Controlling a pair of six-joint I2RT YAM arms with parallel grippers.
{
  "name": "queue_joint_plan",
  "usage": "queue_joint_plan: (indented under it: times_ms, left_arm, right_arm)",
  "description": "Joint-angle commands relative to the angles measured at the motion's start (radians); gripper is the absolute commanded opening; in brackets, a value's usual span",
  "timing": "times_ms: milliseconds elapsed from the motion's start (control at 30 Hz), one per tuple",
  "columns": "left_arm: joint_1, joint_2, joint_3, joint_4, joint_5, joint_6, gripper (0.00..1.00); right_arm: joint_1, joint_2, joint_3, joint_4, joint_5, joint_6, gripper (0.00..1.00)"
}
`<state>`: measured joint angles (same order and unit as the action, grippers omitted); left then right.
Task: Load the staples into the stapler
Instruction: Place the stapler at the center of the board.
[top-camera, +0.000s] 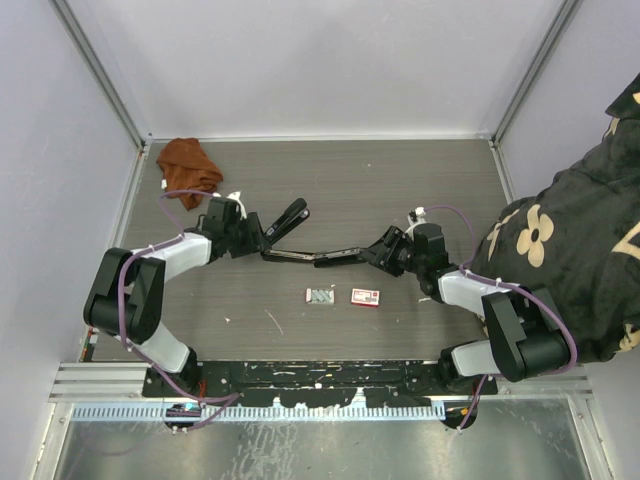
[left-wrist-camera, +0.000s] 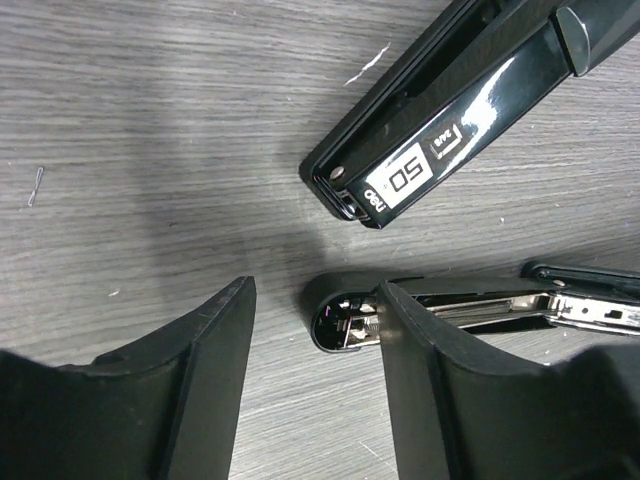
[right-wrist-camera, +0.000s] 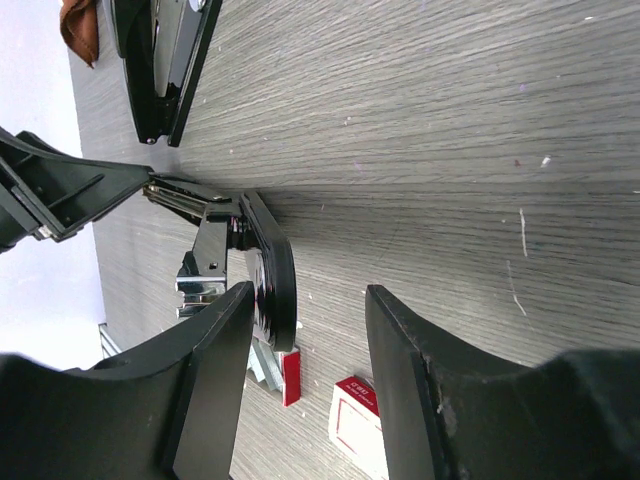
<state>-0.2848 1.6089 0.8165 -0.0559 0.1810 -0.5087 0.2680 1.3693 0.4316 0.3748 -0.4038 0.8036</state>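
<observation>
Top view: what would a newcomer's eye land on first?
A black stapler lies unfolded at mid-table, stretched between the left gripper and right gripper. Just nearer the arm bases sit the tiny staples tray and its red-and-white box. A floral sleeve intrudes at right.

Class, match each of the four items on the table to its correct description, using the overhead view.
Items:
1. cloth
2. staple box
3. staple tray
4. opened stapler

Descriptions:
A. red and white
B. rust-brown, far left corner
C. black, opened out flat
D. grey, just left of the box

Pairs: 1-B, 2-A, 3-D, 4-C
</observation>
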Motion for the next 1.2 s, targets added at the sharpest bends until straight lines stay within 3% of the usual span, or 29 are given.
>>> queue_joint_plan:
  times_ms: [0, 67, 167, 433, 1167]
  left_arm:
    - [0.007, -0.079, -0.013, 0.062, 0.035, 0.017, 0.59]
    - [0.007, -0.094, -0.024, 0.09, 0.067, 0.024, 0.65]
    - [0.007, -0.093, -0.033, 0.098, 0.088, 0.023, 0.65]
    - [0.006, -0.066, -0.063, 0.096, 0.112, 0.029, 0.47]
    - [0.006, -0.029, -0.032, 0.038, 0.037, 0.071, 0.32]
  right_arm:
    - [-0.002, -0.039, 0.014, 0.004, 0.013, -0.029, 0.54]
    - [-0.001, -0.042, 0.01, 0.006, 0.014, -0.027, 0.54]
    - [-0.001, -0.039, 0.007, 0.012, 0.013, -0.023, 0.54]
    - [-0.001, -0.034, 0.005, 0.013, 0.008, -0.023, 0.53]
    - [-0.002, -0.039, 0.009, 0.008, 0.01, -0.024, 0.54]
